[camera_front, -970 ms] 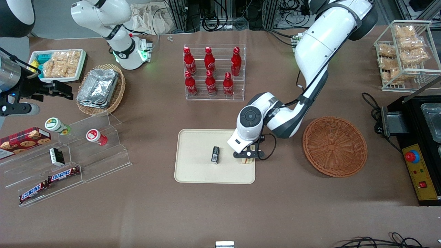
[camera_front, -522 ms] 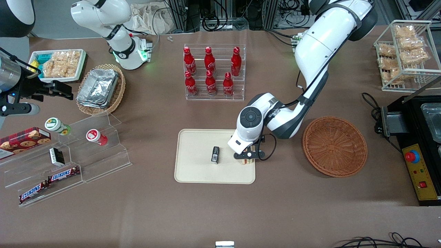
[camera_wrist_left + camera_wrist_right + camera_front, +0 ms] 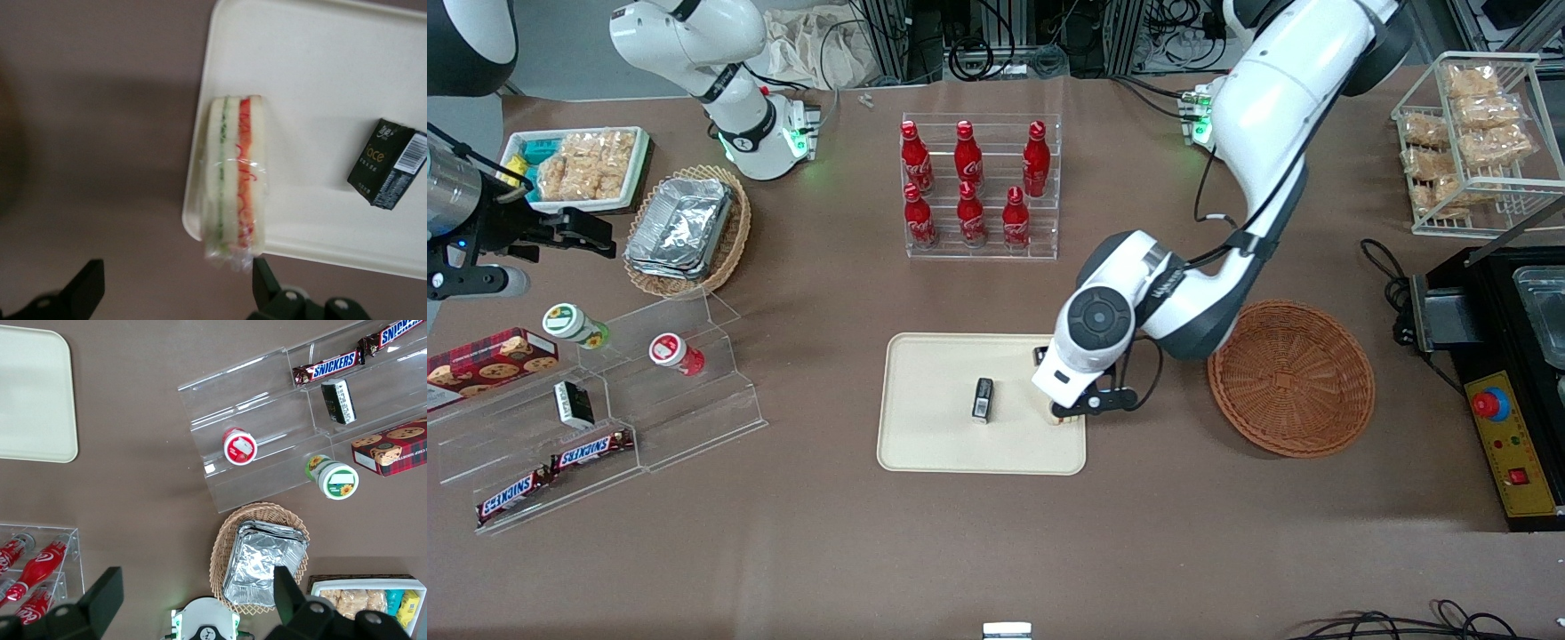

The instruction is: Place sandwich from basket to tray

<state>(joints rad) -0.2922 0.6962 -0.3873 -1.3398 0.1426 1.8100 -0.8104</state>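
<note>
Since a second ago the left arm has lifted and swung toward the basket's side, and its pincer (image 3: 1074,411) has let go of the sandwich and now hangs above it with the fingers (image 3: 85,288) spread wide apart, holding nothing.

Going from largest to smallest: the brown bench (image 3: 800,533) carries everything. The basket (image 3: 1291,378), round and reddish-brown, sits at three o'clock from the tray, well apart from it and with nothing in it. The tray (image 3: 934,444) lies flat near the middle of the bench. The sandwich (image 3: 235,177), in clear wrap, rests on the tray's edge at the basket's end, at about two to three o'clock from the tray's centre; in the wrist view one corner seems to overhang the rim slightly. A small black box (image 3: 983,398) stands on the tray beside the sandwich, not touching it.
</note>
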